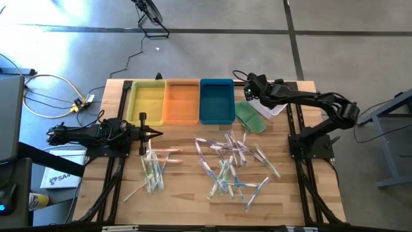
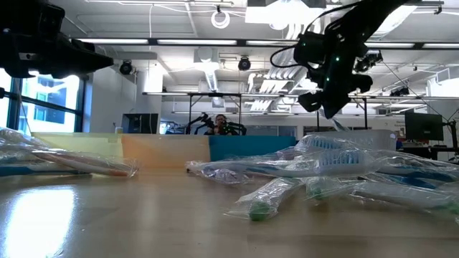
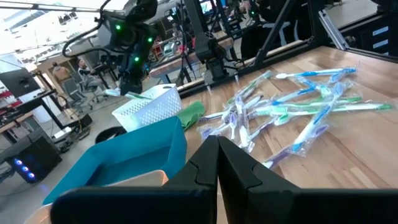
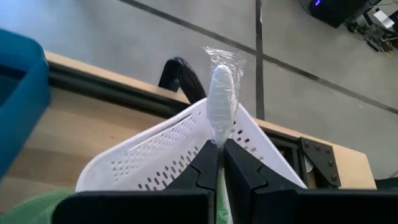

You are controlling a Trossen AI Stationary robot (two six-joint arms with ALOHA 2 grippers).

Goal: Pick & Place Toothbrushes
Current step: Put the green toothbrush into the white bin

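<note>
Gripping a wrapped toothbrush (image 4: 221,102) lengthwise, head outward, right gripper (image 4: 218,147) overhangs white basket (image 4: 161,155).

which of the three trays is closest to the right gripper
The blue tray, the right-hand one of the row, sits nearest the right gripper, which holds a wrapped toothbrush over the white basket. The orange tray and yellow tray lie farther left.

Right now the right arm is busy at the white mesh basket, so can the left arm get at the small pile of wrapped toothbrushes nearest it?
Probably yes: the left gripper, shut, hovers well above the table, beyond that pile's far end, with nothing between.
</note>
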